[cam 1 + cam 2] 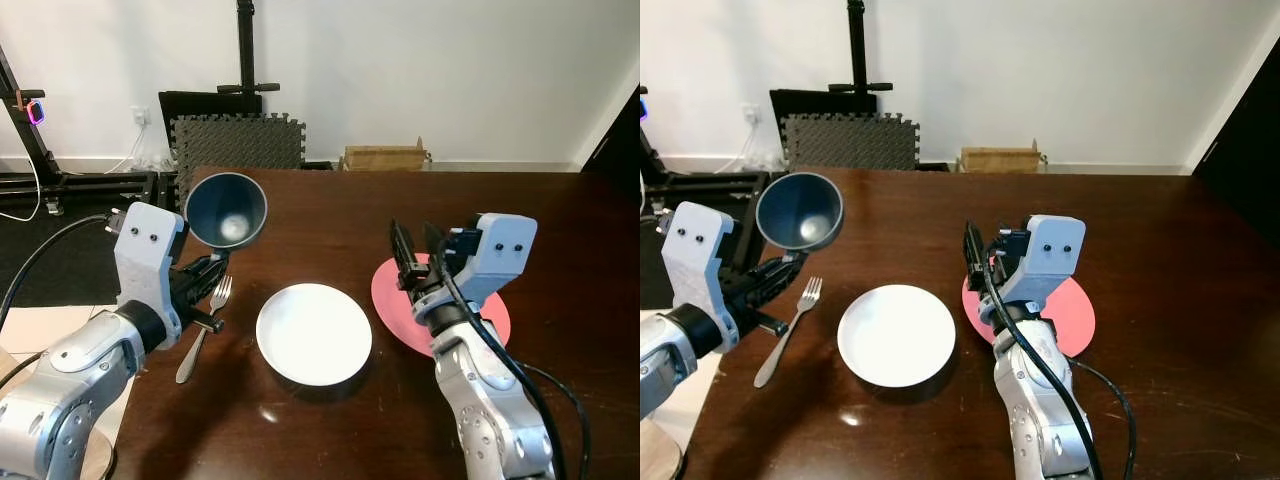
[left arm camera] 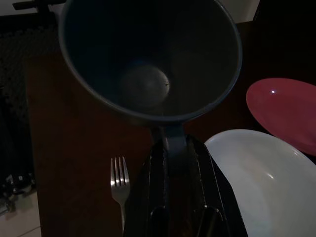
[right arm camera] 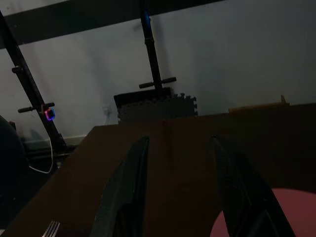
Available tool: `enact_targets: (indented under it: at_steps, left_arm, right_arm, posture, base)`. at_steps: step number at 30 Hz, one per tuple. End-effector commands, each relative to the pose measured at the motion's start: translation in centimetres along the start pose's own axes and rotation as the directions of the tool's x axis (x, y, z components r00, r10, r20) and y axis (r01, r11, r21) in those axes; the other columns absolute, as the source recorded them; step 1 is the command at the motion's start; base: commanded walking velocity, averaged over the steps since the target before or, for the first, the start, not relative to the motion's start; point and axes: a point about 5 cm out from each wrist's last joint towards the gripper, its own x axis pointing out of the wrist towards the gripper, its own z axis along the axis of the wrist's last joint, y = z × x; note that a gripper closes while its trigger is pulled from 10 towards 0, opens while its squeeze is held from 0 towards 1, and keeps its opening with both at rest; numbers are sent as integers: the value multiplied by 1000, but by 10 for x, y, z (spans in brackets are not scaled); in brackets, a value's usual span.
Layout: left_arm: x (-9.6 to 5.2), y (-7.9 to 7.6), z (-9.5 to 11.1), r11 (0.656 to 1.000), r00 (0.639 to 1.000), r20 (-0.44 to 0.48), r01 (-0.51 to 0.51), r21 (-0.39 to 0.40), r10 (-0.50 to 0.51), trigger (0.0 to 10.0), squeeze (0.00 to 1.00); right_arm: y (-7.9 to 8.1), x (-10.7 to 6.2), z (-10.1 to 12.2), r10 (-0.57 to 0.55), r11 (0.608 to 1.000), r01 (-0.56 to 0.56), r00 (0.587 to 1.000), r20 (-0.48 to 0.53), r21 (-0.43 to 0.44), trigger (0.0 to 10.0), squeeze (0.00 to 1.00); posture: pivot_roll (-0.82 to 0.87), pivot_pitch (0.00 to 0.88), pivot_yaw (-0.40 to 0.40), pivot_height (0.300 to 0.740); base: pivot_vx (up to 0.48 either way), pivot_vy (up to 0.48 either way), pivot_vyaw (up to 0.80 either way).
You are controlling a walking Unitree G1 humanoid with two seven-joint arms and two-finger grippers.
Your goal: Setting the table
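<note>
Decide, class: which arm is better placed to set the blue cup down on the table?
Left. Its tool already grips the blue cup by its handle, above the fork; the right tool hovers open over the pink plate.

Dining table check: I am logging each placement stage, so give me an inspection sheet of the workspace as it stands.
Surface: dark brown wooden table, glossy.
Job's things: round white plate between the two arms; flat round pink plate to its right; silver metal fork to its left; dark blue conical cup held above the table.
Clutter: nothing seen.
Claws: left claw shut on the cup's handle; right claw open, empty, above the pink plate.
Cables: black cable by the left arm; black cable along the right arm.
Surroundings: white wall, grey foam mats, cardboard box, black stand.
</note>
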Motion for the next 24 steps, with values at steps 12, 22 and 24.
enact_targets:
  at_steps: [12,22,24]
  left_arm:
    - [0,-5,4,1000,1000,29,10,10,-10,10000,0]
    - [2,-4,4,1000,999,34,6,9,-7,10000,0]
    - [2,-4,4,1000,999,35,6,9,-6,10000,0]
  right_arm:
    - [-6,-4,-5,-33,999,33,999,-19,-6,10000,0]
    - [-7,-4,-5,-38,999,38,999,-21,-9,10000,0]
    - [-7,-4,-6,-39,999,39,999,-21,-10,10000,0]
  posture:
    - [161,93,1,740]
    - [159,93,1,740]
    - [158,94,1,740]
  base:
    - [-446,0,0]
    - [-422,0,0]
    - [-375,0,0]
